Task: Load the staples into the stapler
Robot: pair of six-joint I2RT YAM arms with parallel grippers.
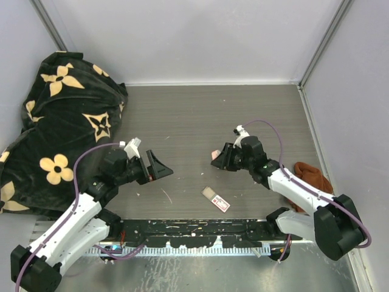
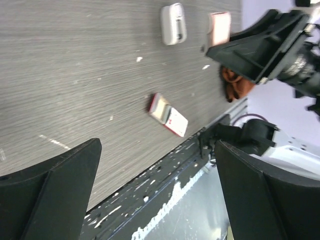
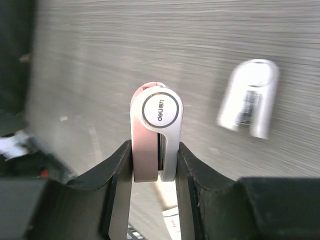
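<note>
above table point(image 1: 182, 109) mid, r claw point(image 3: 155, 148) pinches stapler point(image 3: 160, 112); l claw point(image 2: 156, 145) spread wide, staples box point(image 2: 168, 115) nearby.

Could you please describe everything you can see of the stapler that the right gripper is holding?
The stapler is small, of white plastic with a pale pink part along one side and a round, grey-ringed logo near its rounded end. The right gripper clamps it by two opposite sides, rounded end pointing away from the wrist. It clears the table.
</note>
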